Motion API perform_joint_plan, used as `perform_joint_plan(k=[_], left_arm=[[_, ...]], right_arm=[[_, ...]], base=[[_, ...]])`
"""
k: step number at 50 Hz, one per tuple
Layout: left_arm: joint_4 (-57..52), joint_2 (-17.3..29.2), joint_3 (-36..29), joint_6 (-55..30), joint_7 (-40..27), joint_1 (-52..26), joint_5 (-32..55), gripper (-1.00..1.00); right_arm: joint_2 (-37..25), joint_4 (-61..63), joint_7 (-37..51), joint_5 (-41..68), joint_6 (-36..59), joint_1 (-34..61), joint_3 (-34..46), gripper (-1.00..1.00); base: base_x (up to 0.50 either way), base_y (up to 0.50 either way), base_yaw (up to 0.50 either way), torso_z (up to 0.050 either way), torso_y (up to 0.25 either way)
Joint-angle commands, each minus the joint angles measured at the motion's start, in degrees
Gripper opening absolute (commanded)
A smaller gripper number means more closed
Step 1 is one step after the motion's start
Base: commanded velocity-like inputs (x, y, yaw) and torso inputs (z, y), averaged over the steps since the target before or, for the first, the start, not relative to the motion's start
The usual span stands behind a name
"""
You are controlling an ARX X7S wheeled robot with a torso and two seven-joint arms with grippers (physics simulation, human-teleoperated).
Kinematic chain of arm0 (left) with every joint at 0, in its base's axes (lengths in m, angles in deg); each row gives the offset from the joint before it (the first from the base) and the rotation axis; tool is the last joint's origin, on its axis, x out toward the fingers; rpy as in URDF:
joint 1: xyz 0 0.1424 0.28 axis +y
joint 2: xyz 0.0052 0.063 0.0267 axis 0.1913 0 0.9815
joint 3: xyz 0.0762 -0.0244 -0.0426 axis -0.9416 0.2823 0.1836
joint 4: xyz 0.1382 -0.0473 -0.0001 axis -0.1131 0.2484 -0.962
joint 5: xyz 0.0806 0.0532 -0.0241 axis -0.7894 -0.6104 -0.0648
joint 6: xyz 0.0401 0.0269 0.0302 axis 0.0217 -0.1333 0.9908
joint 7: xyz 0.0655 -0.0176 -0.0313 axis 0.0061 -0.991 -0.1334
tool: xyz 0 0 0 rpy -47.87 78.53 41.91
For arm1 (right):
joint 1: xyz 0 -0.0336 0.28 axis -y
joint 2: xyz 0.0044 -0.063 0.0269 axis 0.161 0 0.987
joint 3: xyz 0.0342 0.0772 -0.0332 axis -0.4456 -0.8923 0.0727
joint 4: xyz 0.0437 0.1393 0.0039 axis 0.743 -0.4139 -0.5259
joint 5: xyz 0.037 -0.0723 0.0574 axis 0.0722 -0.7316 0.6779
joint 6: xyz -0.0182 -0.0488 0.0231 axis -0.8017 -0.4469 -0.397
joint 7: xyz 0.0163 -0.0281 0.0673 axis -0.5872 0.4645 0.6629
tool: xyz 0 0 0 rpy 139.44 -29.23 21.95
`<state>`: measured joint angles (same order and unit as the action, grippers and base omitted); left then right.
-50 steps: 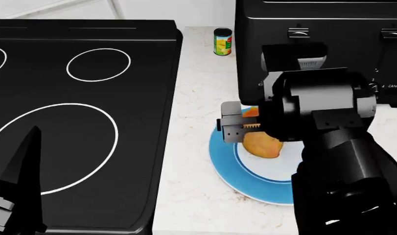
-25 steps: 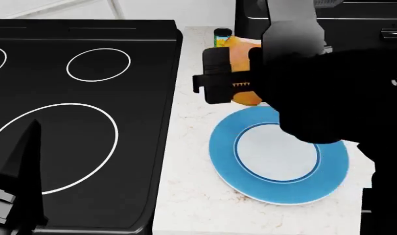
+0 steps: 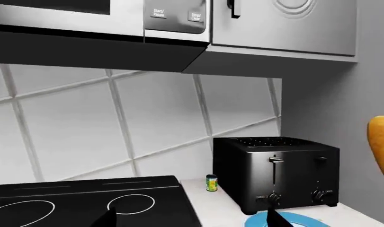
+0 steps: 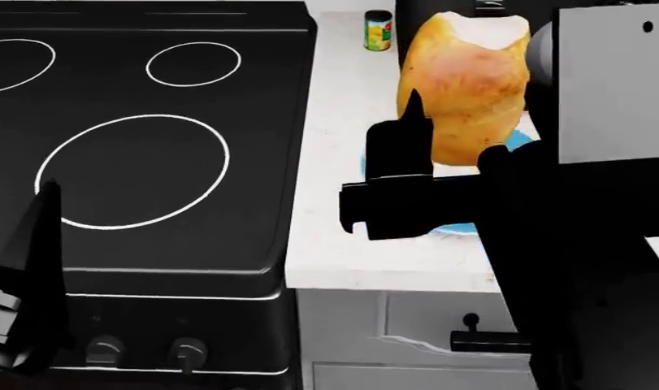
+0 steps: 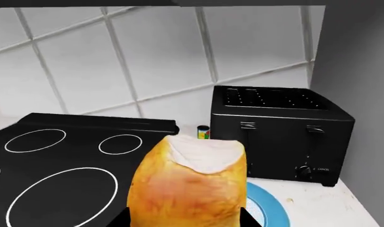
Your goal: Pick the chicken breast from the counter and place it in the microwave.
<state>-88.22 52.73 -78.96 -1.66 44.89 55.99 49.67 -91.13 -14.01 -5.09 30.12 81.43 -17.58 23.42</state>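
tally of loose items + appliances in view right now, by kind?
Food: 1, the chicken breast, held off the counter by the right gripper
Cans: 1, small can
Plates: 1, blue plate
Countertop appliances: 1, black toaster
Cooking surfaces: 1, black stovetop
Overhead appliances: 1, microwave
Total: 6

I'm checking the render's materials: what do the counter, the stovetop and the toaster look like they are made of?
The counter looks like off-white stone or composite, faintly speckled, matte. The stovetop looks like glossy black glass or ceramic, flat, with painted white rings. The toaster looks like black satin metal or plastic, which one unclear, with slots on top and soft highlights along its edges.
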Motion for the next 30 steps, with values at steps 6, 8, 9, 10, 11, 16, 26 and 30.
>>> perform_joint_plan(k=[6, 8, 9, 10, 11, 16, 26, 30], left_arm=[[-0.18, 0.60, 0.60, 1.04, -0.30, 0.79, 0.32, 1.00], [-0.28, 0.63, 0.63, 1.08, -0.52, 0.85, 0.43, 1.00], [-0.33, 0.64, 0.62, 1.11, -0.57, 0.89, 0.47, 1.00], [-0.45, 0.64, 0.56, 1.12, -0.63, 0.95, 0.44, 1.00], [-0.46, 0.64, 0.52, 1.15, -0.65, 0.95, 0.44, 1.00], [-0.46, 0.63, 0.36, 1.22, -0.91, 0.93, 0.49, 1.00], [-0.10, 0.43, -0.12, 1.65, -0.81, 0.85, 0.34, 1.00], [0.12, 0.40, -0.50, 1.52, -0.75, 0.34, 0.45, 1.00]], right_arm=[[-1.55, 6.99, 2.34, 1.63, -1.54, -3.13, -3.44, -1.00], [-1.72, 7.13, 2.34, 1.78, -1.96, -3.09, -3.63, -1.00], [-1.79, 7.19, 2.31, 1.77, -2.04, -3.08, -3.60, -1.00], [-1.86, 7.20, 2.30, 1.73, -2.18, -3.09, -3.64, -1.00], [-1.93, 7.23, 2.22, 1.63, -2.18, -3.08, -3.58, -1.00], [-2.23, 7.22, 1.72, 1.33, -2.48, -3.23, -3.61, -1.00], [-2.52, 8.21, -0.12, -0.16, -2.20, -2.77, -3.59, -1.00], [-2.62, 8.28, -0.44, -0.35, -2.45, -2.70, -3.52, -1.00]], base=[[-0.12, 0.01, 0.00, 0.000, 0.000], [0.00, 0.00, 0.00, 0.000, 0.000], [0.00, 0.00, 0.00, 0.000, 0.000], [0.00, 0.00, 0.00, 0.000, 0.000], [0.00, 0.00, 0.00, 0.000, 0.000], [0.00, 0.00, 0.00, 0.000, 0.000], [0.00, 0.35, 0.00, 0.000, 0.000], [0.00, 0.50, 0.00, 0.000, 0.000]])
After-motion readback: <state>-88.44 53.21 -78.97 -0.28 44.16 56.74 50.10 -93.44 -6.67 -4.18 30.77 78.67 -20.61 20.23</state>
